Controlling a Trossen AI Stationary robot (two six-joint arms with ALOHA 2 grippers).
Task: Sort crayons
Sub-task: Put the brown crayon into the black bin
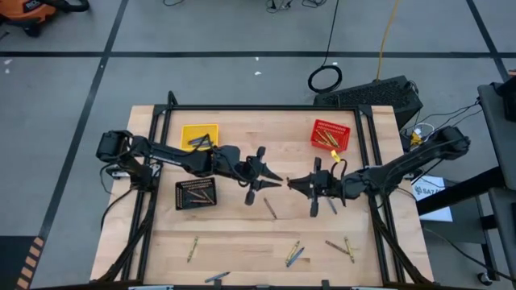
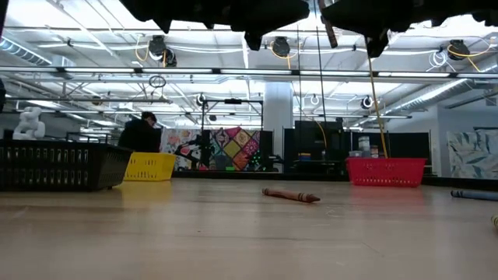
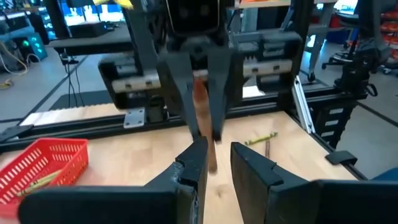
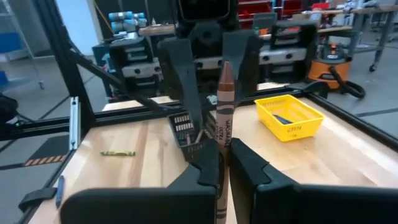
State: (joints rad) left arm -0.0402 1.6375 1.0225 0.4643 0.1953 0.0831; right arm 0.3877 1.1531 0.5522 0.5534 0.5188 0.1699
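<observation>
One brown crayon (image 4: pixel 222 124) stands clamped upright in the right gripper (image 1: pixel 292 184), mid-table. The left gripper (image 1: pixel 278 179), at its nine o'clock, faces it with jaws parted and empty. Judged a handover: left must close, right release.

text: "WASHABLE" | brown crayon (image 4: pixel 223 124) label: print, partly readable

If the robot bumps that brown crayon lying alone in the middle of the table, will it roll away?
Probably, if it is bumped from the side. The brown crayon looks round and thin and lies flat on the smooth wooden table, with nothing touching it. It is likely light and stiff, so a small nudge should move it. A hard squeeze might snap it.
</observation>
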